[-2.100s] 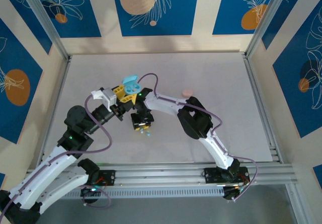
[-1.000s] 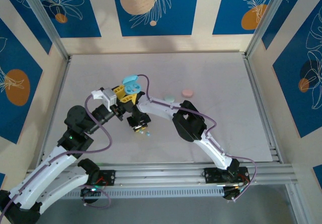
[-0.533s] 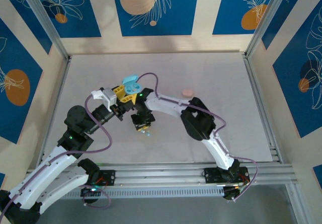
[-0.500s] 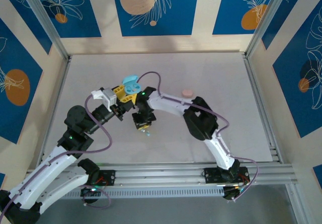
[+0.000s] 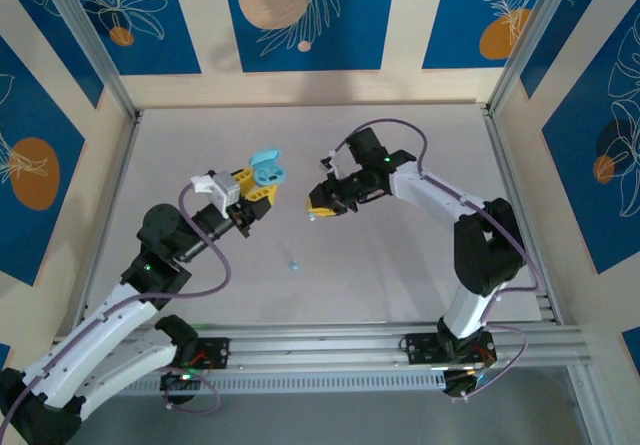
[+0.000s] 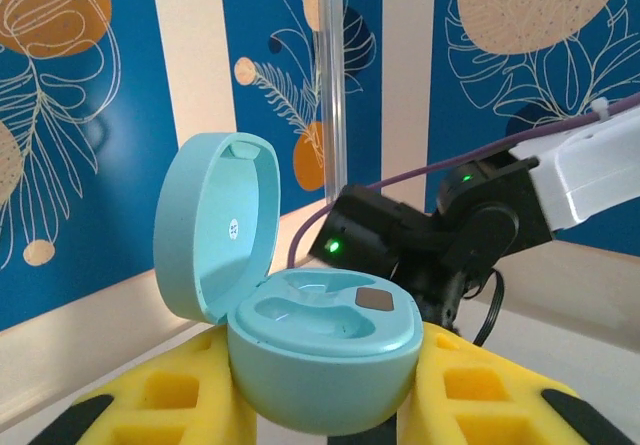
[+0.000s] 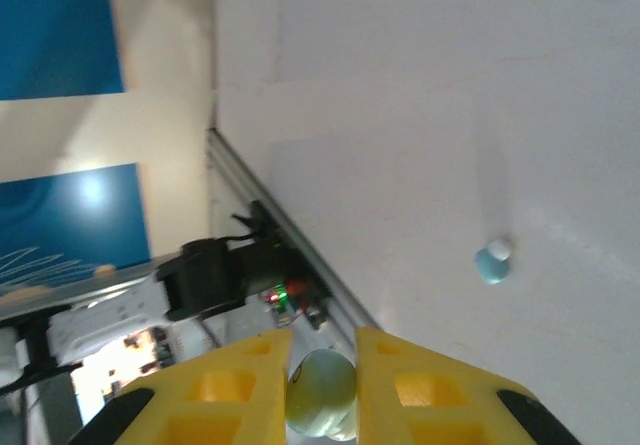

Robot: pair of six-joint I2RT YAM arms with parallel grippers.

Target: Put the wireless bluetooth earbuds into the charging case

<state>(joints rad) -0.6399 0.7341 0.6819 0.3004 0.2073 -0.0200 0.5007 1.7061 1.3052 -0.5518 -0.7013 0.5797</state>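
L hand [image 5: 258, 190] – case [image 6: 320, 355] | R hand [image 5: 318, 205] – pale bud [image 7: 320, 393] | blue bud [image 5: 294, 265] loose on table [image 5: 400, 285]

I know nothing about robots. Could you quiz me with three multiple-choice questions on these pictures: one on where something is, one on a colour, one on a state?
1. Where is the loose pale blue earbud?
A. On the bare table, between the arms
B. Inside the case
C. On the back wall

2. What colour is the earbud pinched in the right end effector?
A. Pink
B. Black
C. Mint-white

3. How is the lid of the charging case that the left end effector holds?
A. Shut
B. Open
C. Taken off

Answers:
1. A, it lies alone on the table top.
2. C, a pale greenish-white pellet sits between the yellow fingers.
3. B, the lid stands hinged up, with the sockets showing.
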